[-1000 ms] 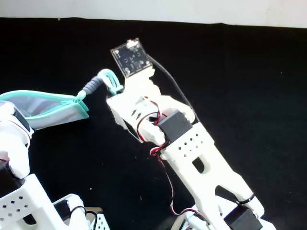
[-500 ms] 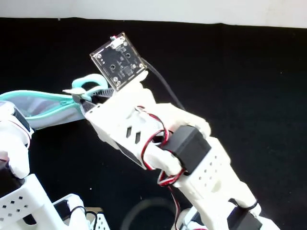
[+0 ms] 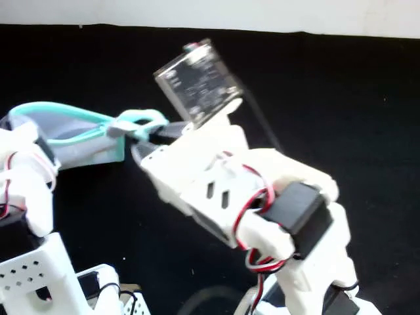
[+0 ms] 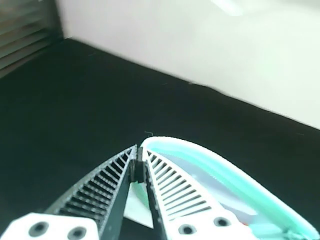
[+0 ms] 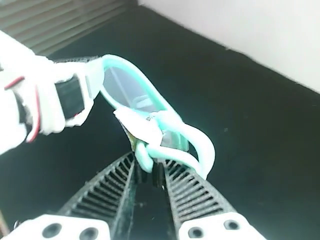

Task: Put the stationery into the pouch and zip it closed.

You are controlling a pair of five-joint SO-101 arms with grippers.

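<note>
The teal-edged pouch (image 3: 72, 134) hangs off the black table between the two arms. At the left, my left gripper (image 3: 23, 134) is shut on its far end; its own view has the fingertips pinched on the teal rim (image 4: 150, 145), with the pouch (image 4: 220, 177) running off beside them. My right gripper (image 5: 150, 172) is shut on the teal pull loop (image 5: 192, 145) at the zipper end of the pouch (image 5: 122, 90). From above, that loop (image 3: 141, 120) sits just ahead of the right gripper (image 3: 154, 136). The pouch mouth gapes open.
The black table (image 3: 341, 98) stretches to a white wall at the back. The right arm's wrist camera board (image 3: 200, 79) stands high over the middle. The left arm's white body (image 3: 29, 197) fills the left edge.
The right arm swung left with the pull loop, then back right, and rose toward the camera. The pouch has lifted and shifted right, and the left arm came up with it.
</note>
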